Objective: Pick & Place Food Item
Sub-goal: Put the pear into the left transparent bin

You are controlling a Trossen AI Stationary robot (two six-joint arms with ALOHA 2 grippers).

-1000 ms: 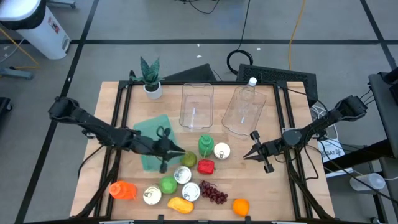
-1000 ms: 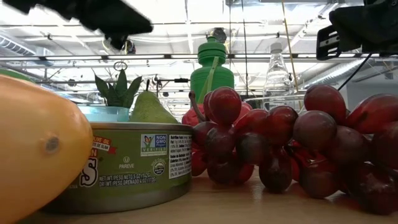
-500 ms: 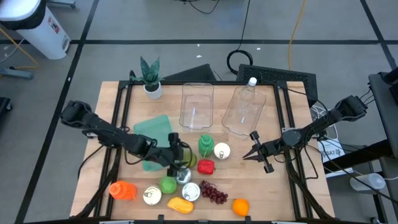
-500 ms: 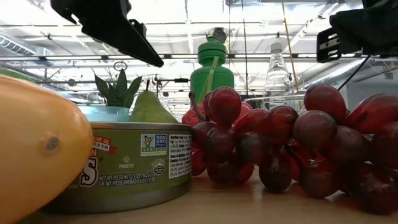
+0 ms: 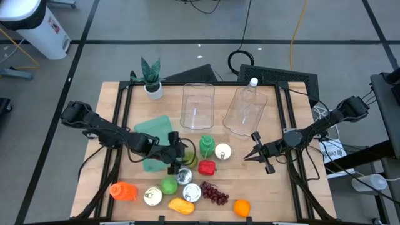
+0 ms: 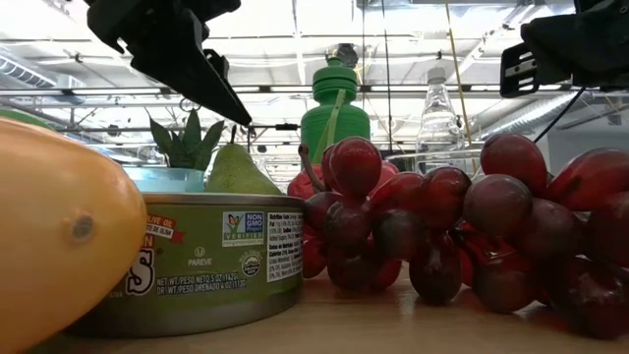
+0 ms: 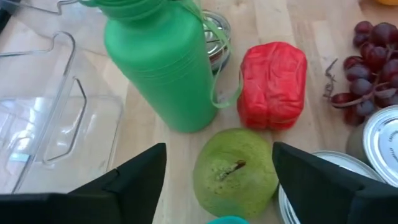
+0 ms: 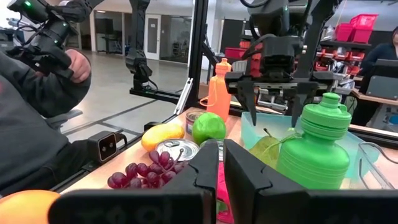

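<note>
Near the desk's front edge (image 5: 269,209): round tins, purple grape bunch (image 5: 215,194), yellow mango (image 5: 180,205). Farther in, at mid-desk, left gripper (image 7: 219,163) hovering with jaws spread wide on either side of a small green pear (image 7: 234,171), touching nothing visible, holding nothing. Just beyond the pear, red wrapped block (image 7: 273,84) and upright green plastic bottle (image 7: 163,67). Off to the right side, right gripper (image 5: 249,155) parked above bare wood, jaws clenched, empty.
</note>
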